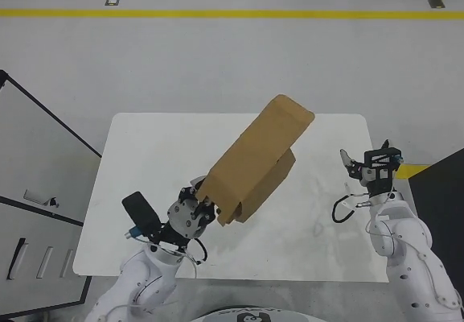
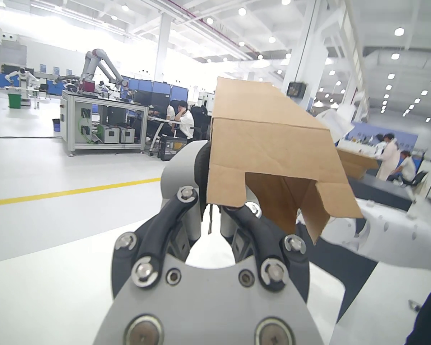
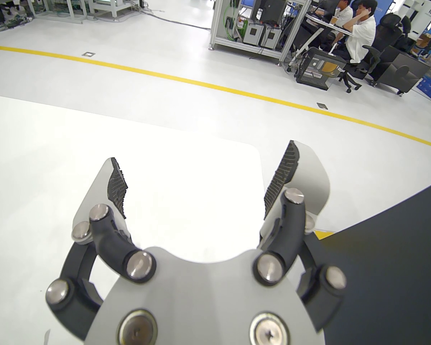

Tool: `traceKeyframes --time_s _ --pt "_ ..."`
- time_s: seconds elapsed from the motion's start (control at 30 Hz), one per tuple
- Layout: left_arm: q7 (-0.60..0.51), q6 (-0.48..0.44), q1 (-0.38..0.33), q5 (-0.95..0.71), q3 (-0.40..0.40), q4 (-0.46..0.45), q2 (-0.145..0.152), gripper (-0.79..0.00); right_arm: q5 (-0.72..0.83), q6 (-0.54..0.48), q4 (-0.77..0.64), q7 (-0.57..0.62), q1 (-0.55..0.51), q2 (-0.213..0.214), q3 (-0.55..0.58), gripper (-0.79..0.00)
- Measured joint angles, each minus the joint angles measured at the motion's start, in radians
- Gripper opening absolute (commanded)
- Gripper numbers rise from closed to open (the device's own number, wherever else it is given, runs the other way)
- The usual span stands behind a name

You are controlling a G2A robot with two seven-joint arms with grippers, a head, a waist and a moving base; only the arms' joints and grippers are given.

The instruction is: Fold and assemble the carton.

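The white tabletop (image 1: 151, 161) lies beneath both hands. The left hand is over its left half and the right hand is by its right edge.

The brown carton (image 1: 256, 161) is a long cardboard sleeve, partly opened, with loose flaps at the end nearest the left hand. It rises from that hand at a slant, leaning away from it and across towards the right hand's side. Its far end lies over the tabletop's far edge in the top view. The left wrist view shows it tilting upward in front of the hand, with its hollow inside showing between the lower flaps.

The left hand (image 2: 209, 213) is closed on the carton's near end, with a thin edge of cardboard pinched between its fingers (image 2: 183, 174).

The right hand (image 3: 201, 181) is well apart from the carton. Its two ribbed fingers (image 3: 116, 184) are spread wide with nothing between them, over the tabletop's rounded corner.
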Motion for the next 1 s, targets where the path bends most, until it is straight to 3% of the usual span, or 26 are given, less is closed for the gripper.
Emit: traceKeyframes --time_s 0.1,0.4,0.8,1.0 --pt "-0.07 -0.035 0.01 -0.106 -0.033 -0.027 0.005 -0.785 0.0 0.0 0.0 0.0 0.0 0.0 0.0 0.0" --pt "-0.086 -0.031 0.007 -0.091 -0.038 -0.031 0.006 -0.785 0.0 0.0 0.0 0.0 0.0 0.0 0.0 0.0" --pt "-0.373 0.049 0.042 -0.626 -0.06 -0.098 0.007 -0.785 0.0 0.0 0.0 0.0 0.0 0.0 0.0 0.0" --pt "-0.396 0.059 0.038 -0.658 -0.069 -0.111 0.008 -0.785 0.0 0.0 0.0 0.0 0.0 0.0 0.0 0.0"
